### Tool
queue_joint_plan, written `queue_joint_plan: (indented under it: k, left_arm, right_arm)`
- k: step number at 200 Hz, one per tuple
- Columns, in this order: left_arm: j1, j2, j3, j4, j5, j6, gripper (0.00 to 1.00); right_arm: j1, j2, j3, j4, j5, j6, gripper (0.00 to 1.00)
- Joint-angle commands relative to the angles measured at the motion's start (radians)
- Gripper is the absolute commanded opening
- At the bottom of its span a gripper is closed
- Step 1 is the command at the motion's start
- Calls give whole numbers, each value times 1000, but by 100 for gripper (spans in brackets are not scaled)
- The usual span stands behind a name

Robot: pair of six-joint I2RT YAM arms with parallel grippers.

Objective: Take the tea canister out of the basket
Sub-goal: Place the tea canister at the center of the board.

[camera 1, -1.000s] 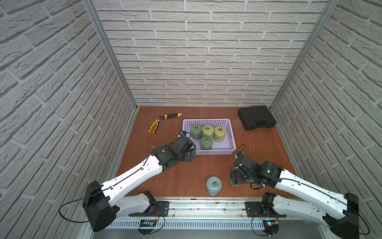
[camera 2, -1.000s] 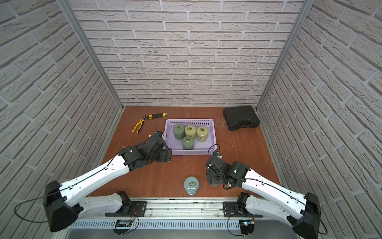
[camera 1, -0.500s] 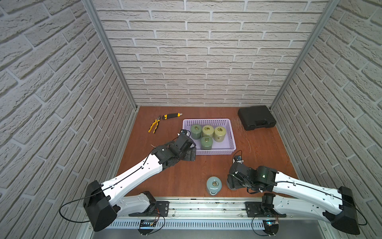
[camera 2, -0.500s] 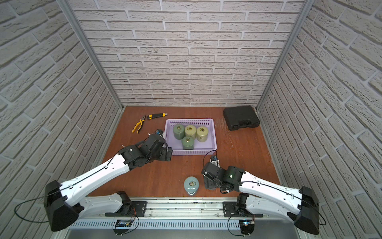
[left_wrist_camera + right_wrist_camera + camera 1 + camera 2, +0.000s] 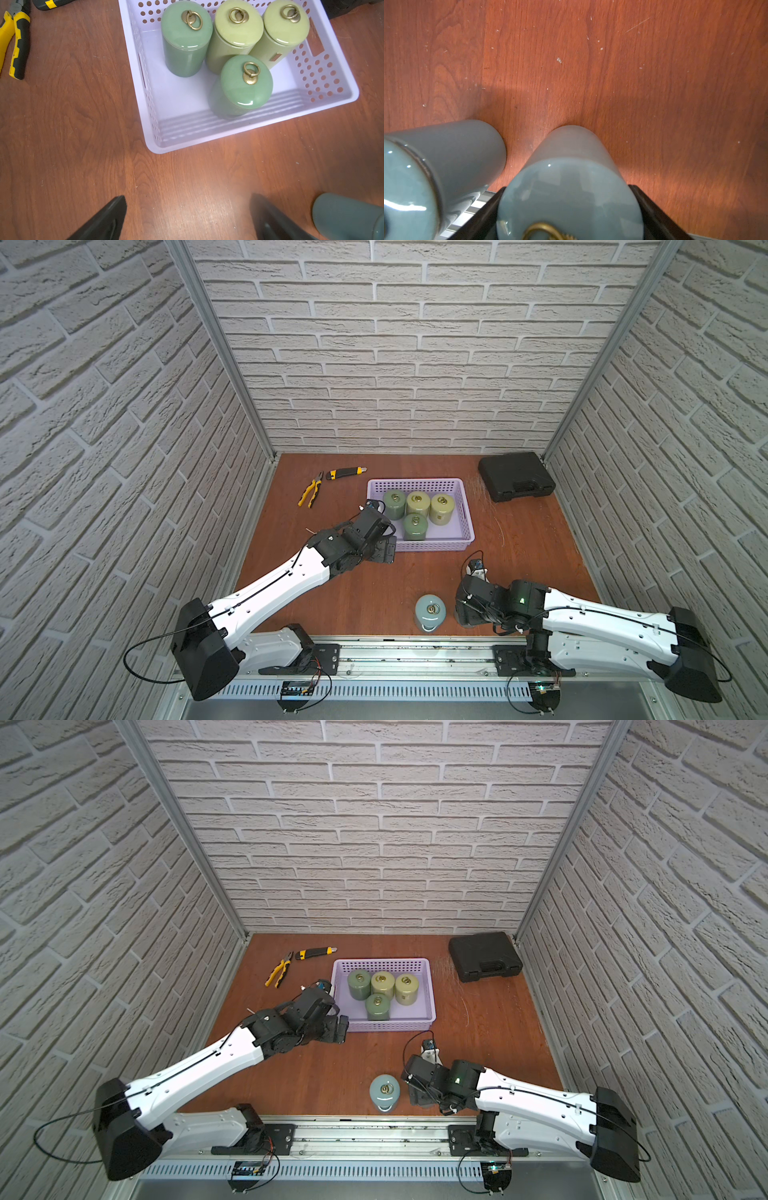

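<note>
1. Wide apart and empty, left fingers (image 5: 108,220) above counter (image 5: 62,124), beside basket (image 5: 207,133) near corner.
2. In basket, 4 green canisters (image 5: 415,526) upright.
3. On counter near front edge, grey-blue canister (image 5: 430,611) upright, outside basket.
4. Clamped between right fingers (image 5: 656,218), second grey-blue tea canister (image 5: 571,187), just beside it.
5. At back right corner, black case (image 5: 515,477).

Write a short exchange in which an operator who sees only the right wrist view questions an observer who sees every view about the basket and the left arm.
Operator: How many canisters are in the basket?
Observer: Four green canisters stand upright in the lavender basket.
Operator: Is the left gripper holding one?
Observer: No. The left gripper is open and empty, outside the basket by its near corner.
</note>
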Motion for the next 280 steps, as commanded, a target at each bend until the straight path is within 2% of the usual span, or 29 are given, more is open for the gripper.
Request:
queue_joint_plan:
  k: [1,17,29,52,80,86,143,234,258,280]
  left_arm:
    - [9,7,27,4,8,15,98]
    - [9,9,27,7,10,14,98]
    - [8,10,27,7,13,13,98]
    - [8,13,27,14,18,14,98]
    - [9,18,28,23,19,17,98]
    - [8,18,28,26,21,18,98]
    - [8,61,58,38,57,65,98]
    - [10,197,197,14,76,85,98]
    - [11,241,234,6,73,68,98]
    - [13,286,269,4,74,52,98]
  right_arm:
    - [14,3,1,48,36,26,50]
    - [15,9,2,45,37,29,58]
    - [17,12,6,38,36,31,69]
    - [18,6,11,22,38,32,83]
    - [18,-13,16,3,40,32,93]
    - [19,-18,18,-2,40,32,100]
    - [18,-52,84,-65,60,7,100]
    - [-7,-74,227,-147,196,-104,100]
    - [-52,-66,257,-156,181,-172,100]
    - [-117,-57,270,-140,120,-248,100]
